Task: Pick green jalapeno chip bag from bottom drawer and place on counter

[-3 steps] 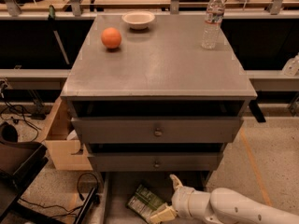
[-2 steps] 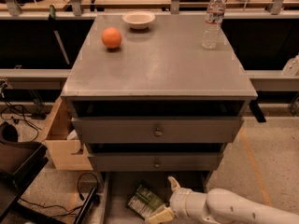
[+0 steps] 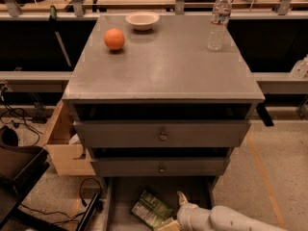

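The green jalapeno chip bag (image 3: pixel 151 210) lies flat on the floor of the open bottom drawer (image 3: pixel 121 196), at the bottom of the camera view. My gripper (image 3: pixel 174 211) is low in the drawer at the bag's right edge, on the end of the white arm (image 3: pixel 226 220) that comes in from the bottom right. Its fingers are spread, one fingertip (image 3: pixel 182 197) above the bag's right corner and the other at the lower frame edge. The bag rests on the drawer floor. The counter (image 3: pixel 168 66) is the grey cabinet top above.
On the counter stand an orange ball (image 3: pixel 114 39), a white bowl (image 3: pixel 142 19) and a water bottle (image 3: pixel 219 20). Two knobbed drawers (image 3: pixel 162 134) sit slightly open above the bottom one. A cardboard box (image 3: pixel 60 143) and cables are on the floor at left.
My gripper has shifted slightly lower in the view, staying beside the bag's right edge. The bag has not moved.
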You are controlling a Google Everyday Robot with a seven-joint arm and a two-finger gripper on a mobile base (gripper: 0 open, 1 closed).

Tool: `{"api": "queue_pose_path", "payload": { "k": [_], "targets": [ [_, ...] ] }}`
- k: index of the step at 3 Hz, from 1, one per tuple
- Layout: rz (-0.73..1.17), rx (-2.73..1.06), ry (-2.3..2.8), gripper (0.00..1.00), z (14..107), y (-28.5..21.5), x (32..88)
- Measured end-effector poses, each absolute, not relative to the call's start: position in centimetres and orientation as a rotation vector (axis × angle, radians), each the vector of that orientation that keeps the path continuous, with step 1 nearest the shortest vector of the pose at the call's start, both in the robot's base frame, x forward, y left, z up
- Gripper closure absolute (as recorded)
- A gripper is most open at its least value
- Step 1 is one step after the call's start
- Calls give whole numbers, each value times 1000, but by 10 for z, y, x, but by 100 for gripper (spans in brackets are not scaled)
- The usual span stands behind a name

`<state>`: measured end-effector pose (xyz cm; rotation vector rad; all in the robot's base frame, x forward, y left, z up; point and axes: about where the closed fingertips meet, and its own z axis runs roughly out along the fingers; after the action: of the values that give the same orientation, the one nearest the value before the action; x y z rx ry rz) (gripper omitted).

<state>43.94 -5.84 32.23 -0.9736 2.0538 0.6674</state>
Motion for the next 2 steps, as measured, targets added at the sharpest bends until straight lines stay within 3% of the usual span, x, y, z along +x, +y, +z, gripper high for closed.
{"api": "queue_pose_path", "payload": {
  "k": [1, 2],
  "targets": [
    [640, -964, 2050, 0, 251, -68, 458],
    [639, -959, 2051, 0, 248, -68, 460]
  ]
}}
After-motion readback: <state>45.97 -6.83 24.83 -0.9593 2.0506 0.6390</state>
